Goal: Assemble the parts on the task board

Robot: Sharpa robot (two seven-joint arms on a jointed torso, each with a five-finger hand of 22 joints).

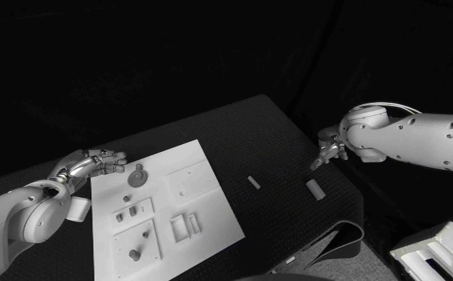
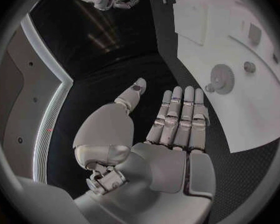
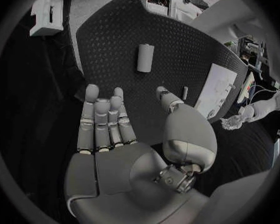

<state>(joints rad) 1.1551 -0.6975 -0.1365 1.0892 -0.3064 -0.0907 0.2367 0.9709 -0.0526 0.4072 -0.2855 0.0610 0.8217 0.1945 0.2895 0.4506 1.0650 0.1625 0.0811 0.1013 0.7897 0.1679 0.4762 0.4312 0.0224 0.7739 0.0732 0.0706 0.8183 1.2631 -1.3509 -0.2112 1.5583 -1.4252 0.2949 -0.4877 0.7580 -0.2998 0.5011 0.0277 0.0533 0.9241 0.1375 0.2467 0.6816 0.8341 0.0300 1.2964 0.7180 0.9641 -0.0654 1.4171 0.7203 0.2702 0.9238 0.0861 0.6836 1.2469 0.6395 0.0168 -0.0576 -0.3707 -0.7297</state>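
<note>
- Black counter (image 1: 264,137) under a dark room, with the white task board (image 1: 213,219) as landmark, lying left of the counter's middle.
- Left of the task board: left hand (image 1: 93,163) at the board's far left corner, released, fingers straight and side by side, holding nothing.
- On the task board near that corner: a round gear-like part (image 1: 138,177); nearer along the board, small parts (image 1: 133,211) standing in raised squares and slots.
- Right of the task board: a small bar-shaped part (image 1: 253,182) on the counter, then a larger block-shaped part (image 1: 315,189) beyond it.
- Far right of the task board: right hand (image 1: 329,149) above the counter's edge, released, fingers extended and empty.
</note>
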